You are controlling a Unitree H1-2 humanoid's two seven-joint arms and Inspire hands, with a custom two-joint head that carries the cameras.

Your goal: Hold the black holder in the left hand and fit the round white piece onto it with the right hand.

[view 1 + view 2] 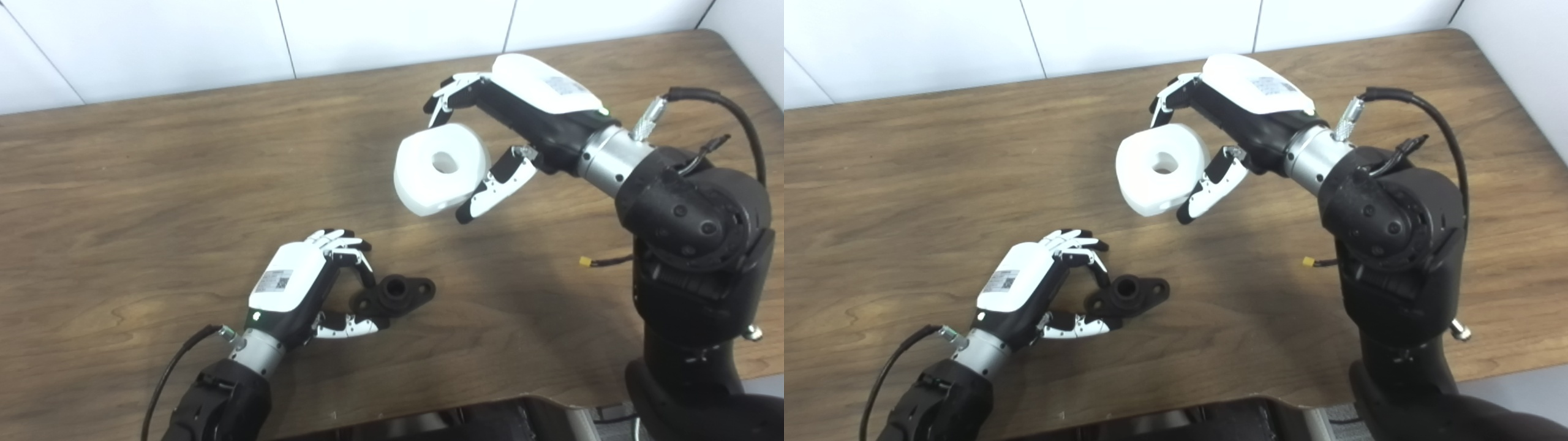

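**Half done: both parts in hand, the fit itself still to come**

Left eye view. We take the black holder (395,295) as our landmark. It lies low on the wooden table (153,184), hub with its bore facing up, flange ears out to either side. The left hand (306,288) is at its near-left end, fingers curled over the top and thumb reaching under the near edge; we read this as a pinch on the holder's left ear, though we cannot tell whether the holder is lifted or resting on the wood. The round white piece (441,168) hangs up and to the right of the holder, well apart from it, clear of the table. The right hand (490,135) grasps it, fingers over the far rim and thumb against the near-right side. Its centre hole faces up toward us.

Right eye view. Same layout. The left hand (1041,288) is closed on the holder (1128,295) at its left end; the white piece (1162,168) sits in the right hand (1219,135), above and right of the holder, not touching.

Our judgement: pick-ups look complete. Left to do: bring the white piece over the holder's hub, line hole with hub, and seat it.
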